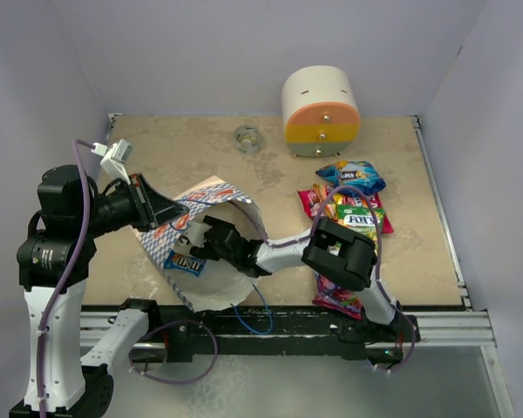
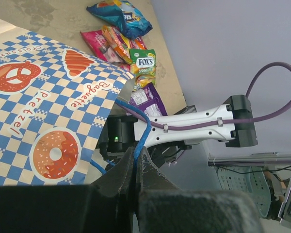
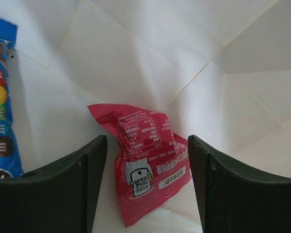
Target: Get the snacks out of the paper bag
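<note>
Reaching into the paper bag (image 1: 218,292), the right gripper (image 3: 145,141) is hanging with its jaws apart, one finger on either side of a red packet (image 3: 145,165) that is lying on the bag's cream lining. The left gripper (image 2: 136,155) is pinching its jaws together on the blue cord handle (image 2: 144,128) at the bag's rim, holding the mouth up. A blue packet (image 3: 0,97) is lying against the bag's inner wall, and other snacks (image 1: 349,205) are lying outside the bag. The red packet's long axis is running roughly along the reach, slightly slanted, one crumpled end pointing deeper into the bag. Closing across its narrow width, pads past its middle and clear of the lining, is looking like the cleanest grasp.
</note>
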`<state>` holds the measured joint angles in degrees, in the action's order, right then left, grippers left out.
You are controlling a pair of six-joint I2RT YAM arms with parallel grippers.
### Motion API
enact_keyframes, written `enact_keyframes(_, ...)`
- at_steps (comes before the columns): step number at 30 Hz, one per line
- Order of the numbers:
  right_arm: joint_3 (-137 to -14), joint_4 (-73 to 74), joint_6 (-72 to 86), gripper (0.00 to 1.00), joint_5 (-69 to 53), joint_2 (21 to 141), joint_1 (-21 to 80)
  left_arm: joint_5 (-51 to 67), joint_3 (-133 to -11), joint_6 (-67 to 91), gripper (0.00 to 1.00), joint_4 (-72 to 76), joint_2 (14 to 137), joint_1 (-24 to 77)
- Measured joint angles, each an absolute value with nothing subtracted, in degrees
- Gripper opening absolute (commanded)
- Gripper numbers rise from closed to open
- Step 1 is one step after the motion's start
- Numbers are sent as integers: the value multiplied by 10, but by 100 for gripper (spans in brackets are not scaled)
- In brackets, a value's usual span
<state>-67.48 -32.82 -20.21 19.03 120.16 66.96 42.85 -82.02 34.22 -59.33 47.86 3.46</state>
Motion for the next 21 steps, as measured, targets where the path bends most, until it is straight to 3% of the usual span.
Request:
enact_keyframes(4, -678, -326, -178, 63, 190, 1205, 662, 429, -824, 334, 0, -597, 481, 35)
enact_keyframes(17, -695, -310, -145, 27, 190, 1216, 652, 415, -829, 333, 0, -607, 482, 35)
enact_keyframes(21, -694, -289, -145, 22, 190, 1201, 652, 408, -829, 334, 0, -607, 482, 35)
